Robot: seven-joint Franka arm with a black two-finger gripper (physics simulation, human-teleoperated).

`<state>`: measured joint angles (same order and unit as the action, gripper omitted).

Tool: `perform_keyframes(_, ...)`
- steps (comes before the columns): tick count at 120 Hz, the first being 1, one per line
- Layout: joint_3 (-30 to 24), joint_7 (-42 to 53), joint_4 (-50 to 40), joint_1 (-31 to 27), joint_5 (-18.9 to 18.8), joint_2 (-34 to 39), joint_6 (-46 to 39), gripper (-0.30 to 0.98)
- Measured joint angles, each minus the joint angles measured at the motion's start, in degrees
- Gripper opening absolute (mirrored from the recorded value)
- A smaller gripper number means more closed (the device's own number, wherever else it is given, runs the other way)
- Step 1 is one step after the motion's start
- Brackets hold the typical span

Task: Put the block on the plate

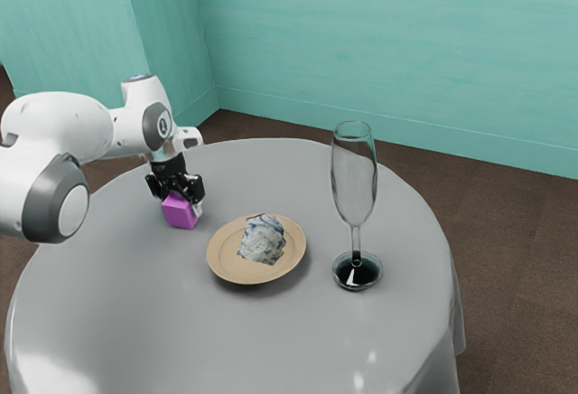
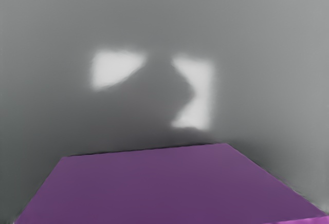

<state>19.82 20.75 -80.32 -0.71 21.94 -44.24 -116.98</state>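
1. The gripper (image 1: pixel 181 199) is at the exterior view's left, above the middle height; whether its jaws are open or closed on the block I cannot tell.
2. The purple block (image 1: pixel 181 214) is right under the gripper, off the plate. The wrist view shows its broad face close up, with grey cloth and bright light patches beyond.
3. The tan plate (image 1: pixel 223 259) lies near the block, toward the centre of the exterior view. A rough blue-and-white lump (image 1: pixel 262 240), perhaps a rock, takes up its middle; bare rim and plate show mainly at its left and lower left.
4. The clear stemmed glass (image 1: pixel 354 182) stands upright right of centre, apart from the plate.
5. The round grey table (image 1: pixel 181 322) has open surface at lower left and lower centre; its far edge curves behind block, plate and glass.
6. The teal wall (image 1: pixel 379 42) rises across the top.
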Motion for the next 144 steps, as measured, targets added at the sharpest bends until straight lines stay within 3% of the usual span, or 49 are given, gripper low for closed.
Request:
perform_keyframes(28,0.01,-0.2,-0.43,0.7,-0.43,2.34,1.19,0.46)
perform_keyframes(55,-1.87,-1.51,-1.63,4.1,-4.43,9.1,4.63,0.45)
perform_keyframes(84,-5.26,-2.64,-7.97,7.5,-5.58,16.57,6.91,0.41)
perform_keyframes(144,-11.31,-3.89,-14.68,11.75,-4.96,16.57,5.94,0.36)
